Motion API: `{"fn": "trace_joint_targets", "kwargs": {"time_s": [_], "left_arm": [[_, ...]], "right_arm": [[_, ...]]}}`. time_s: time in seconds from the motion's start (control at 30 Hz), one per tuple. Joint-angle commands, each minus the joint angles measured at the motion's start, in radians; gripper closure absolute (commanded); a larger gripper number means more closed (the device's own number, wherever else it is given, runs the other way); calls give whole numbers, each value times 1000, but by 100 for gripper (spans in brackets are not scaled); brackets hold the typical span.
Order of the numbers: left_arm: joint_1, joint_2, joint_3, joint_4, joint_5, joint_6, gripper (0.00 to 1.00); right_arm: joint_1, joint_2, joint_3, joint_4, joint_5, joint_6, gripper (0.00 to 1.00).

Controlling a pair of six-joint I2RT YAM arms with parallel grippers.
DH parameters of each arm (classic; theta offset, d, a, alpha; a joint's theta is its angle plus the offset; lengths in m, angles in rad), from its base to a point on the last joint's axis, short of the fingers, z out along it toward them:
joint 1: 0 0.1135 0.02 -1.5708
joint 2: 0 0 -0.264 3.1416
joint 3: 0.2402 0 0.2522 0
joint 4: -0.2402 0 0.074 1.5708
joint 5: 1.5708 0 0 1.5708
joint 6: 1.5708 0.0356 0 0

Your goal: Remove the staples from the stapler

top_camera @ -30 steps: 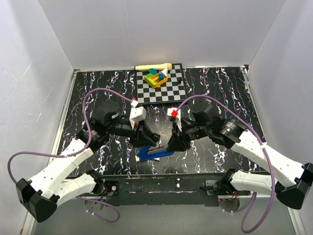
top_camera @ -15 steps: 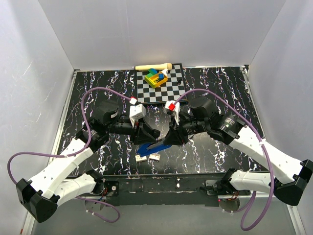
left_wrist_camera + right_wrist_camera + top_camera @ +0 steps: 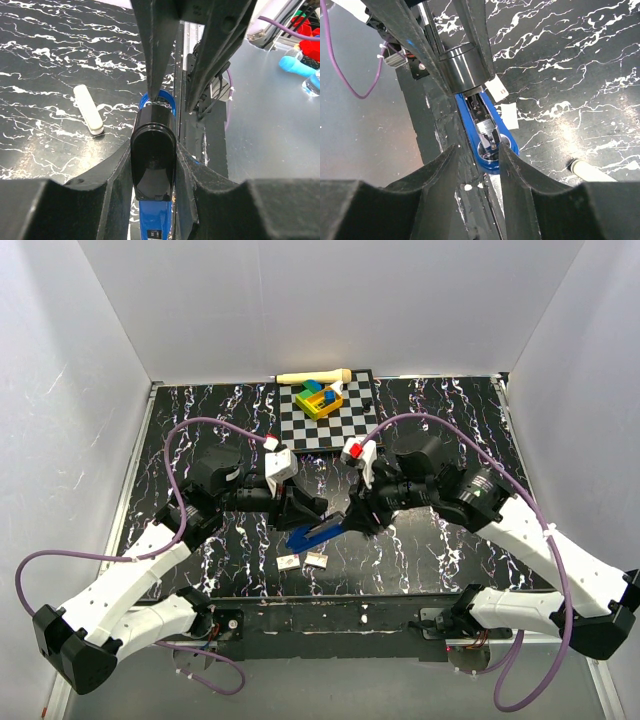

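Stapler (image 3: 318,533) has risen; left pincer (image 3: 152,152) pinches its black end, right pincer's (image 3: 479,152) grip unclear

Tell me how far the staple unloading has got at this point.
Not done yet: the stapler is still held open. Two small white pieces lie on the table beside the stapler, too big for ejected staples. In hand: the left tool clamps the stapler's black end; the right tool straddles its open blue end, silvery inner part exposed. Left: check for remaining staples, which the views do not settle, then release the stapler.

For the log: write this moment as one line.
left gripper shut on stapler | right gripper around blue end, grip unclear | two pale strips on table
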Motion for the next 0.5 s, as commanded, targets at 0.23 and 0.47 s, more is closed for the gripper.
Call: {"fn": "trace_joint_targets", "kwargs": {"time_s": [0.23,0.47], "left_arm": [[5,-1,30,51,-101,-6,100],[5,7,31,54,-155,-11,100]], "right_arm": [[3,-19,131,-49,141,-1,56],[3,49,187,26,227,80,99]]}}
